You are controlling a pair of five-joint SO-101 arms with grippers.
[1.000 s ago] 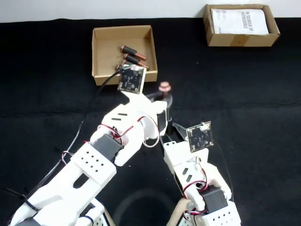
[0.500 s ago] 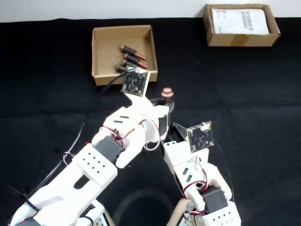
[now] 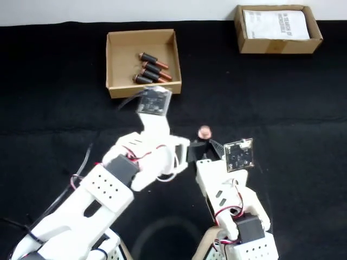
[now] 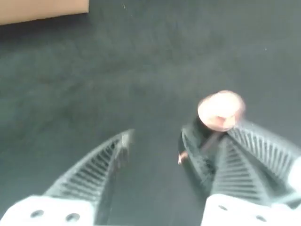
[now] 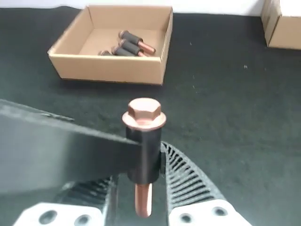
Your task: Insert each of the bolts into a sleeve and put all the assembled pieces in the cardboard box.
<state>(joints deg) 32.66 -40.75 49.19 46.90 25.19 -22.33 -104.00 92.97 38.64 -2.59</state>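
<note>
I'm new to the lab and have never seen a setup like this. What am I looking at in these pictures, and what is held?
Two white robot arms sit at a black table. One picture looks down from above; the other two come from cameras on the arms' wrists. The right end effector is shut on a copper bolt inside its dark sleeve, held upright. The left end effector is open beside it. The cardboard box holds several finished pieces; a second box holds paper.
</note>
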